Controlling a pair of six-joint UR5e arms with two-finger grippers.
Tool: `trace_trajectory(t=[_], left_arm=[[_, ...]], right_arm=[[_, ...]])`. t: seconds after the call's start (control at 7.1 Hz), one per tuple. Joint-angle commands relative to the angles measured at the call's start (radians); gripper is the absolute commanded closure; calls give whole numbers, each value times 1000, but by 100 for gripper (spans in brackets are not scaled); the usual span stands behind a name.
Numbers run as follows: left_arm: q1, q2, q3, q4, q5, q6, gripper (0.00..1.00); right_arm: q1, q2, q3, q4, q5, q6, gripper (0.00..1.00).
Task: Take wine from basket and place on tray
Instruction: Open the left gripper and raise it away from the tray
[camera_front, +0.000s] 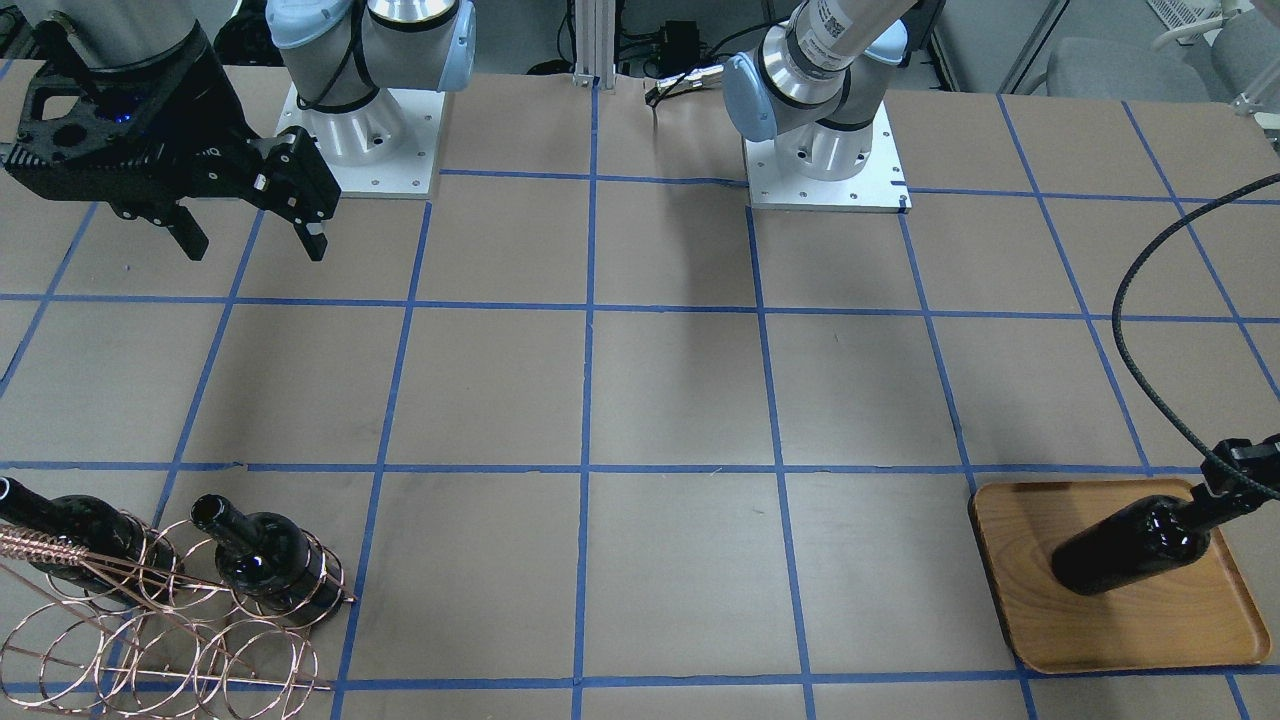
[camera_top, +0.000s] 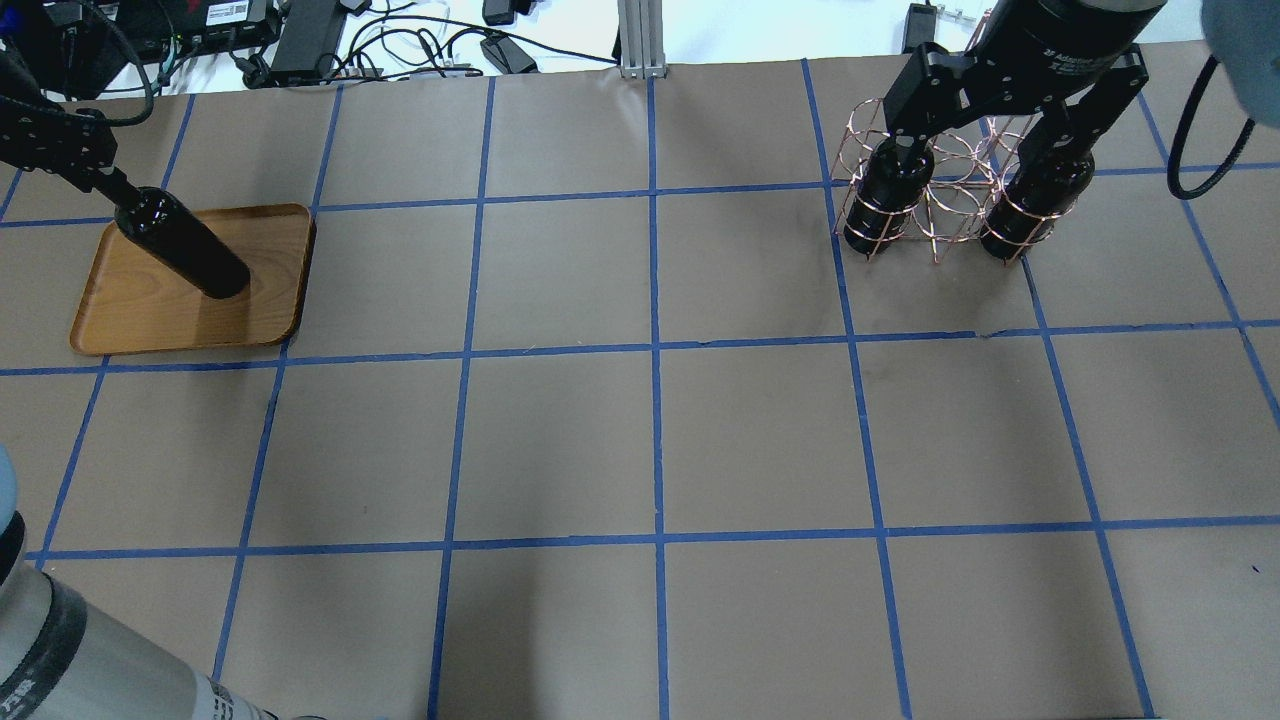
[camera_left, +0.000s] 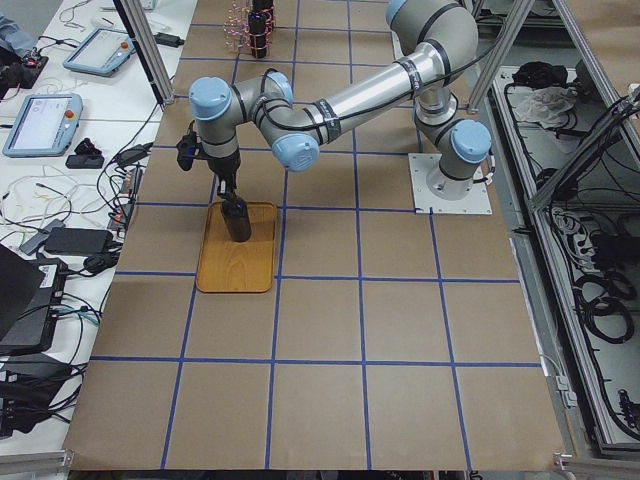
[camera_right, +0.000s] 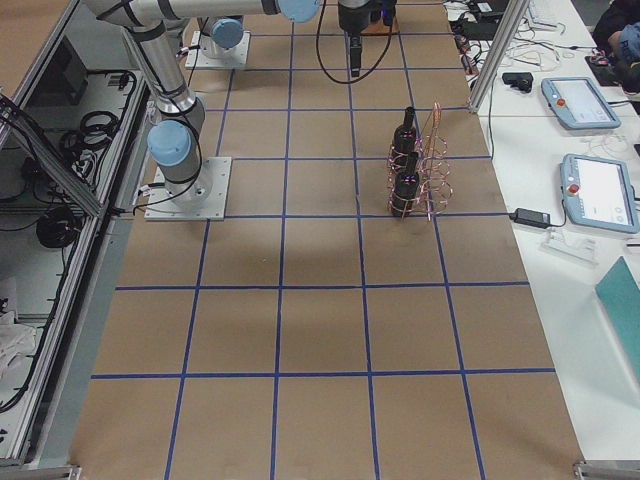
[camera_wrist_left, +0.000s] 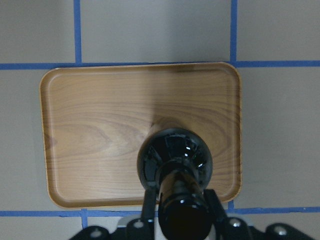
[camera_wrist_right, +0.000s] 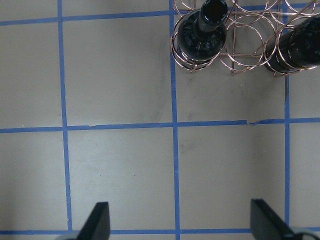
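My left gripper (camera_top: 100, 178) is shut on the neck of a near-black wine bottle (camera_top: 185, 250) that stands upright with its base at the wooden tray (camera_top: 150, 320). In the left wrist view the fingers (camera_wrist_left: 149, 210) flank the neck of the bottle (camera_wrist_left: 175, 160) over the tray (camera_wrist_left: 100, 125). It also shows in the front view (camera_front: 1130, 545). Two more bottles (camera_wrist_right: 202, 35) (camera_wrist_right: 295, 47) stand in the copper wire basket (camera_top: 935, 205). My right gripper (camera_front: 250, 240) is open and empty, high above the table on the robot's side of the basket (camera_front: 170, 630).
A black cable (camera_front: 1140, 330) loops from the left arm above the tray. The arm bases (camera_front: 360, 140) stand at the robot's edge. Blue tape lines grid the brown table. Cables and devices lie beyond the far edge (camera_top: 300, 40).
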Motion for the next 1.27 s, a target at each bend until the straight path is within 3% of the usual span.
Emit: trace_trajectory(t=[0.0,0.42,0.56,0.85,1.13], left_arm=[[0,14,3,-2,1,1,14],[-30,161,12,-163,0,-36,12],[-96,218,9,-213,1,-122,12],[-351,255,-46,-206,39,-511,11],[-532,302,-146,-192,81,-586,7]], right_arm=[[1,-1,0,3,4,0,0],[3,-3,0,64,-7,0,0],[3,-3,-2,77,-12,0,0],[4,-4,-2,97,-16,-1,0],[7,-4,-2,97,-18,-5,0]])
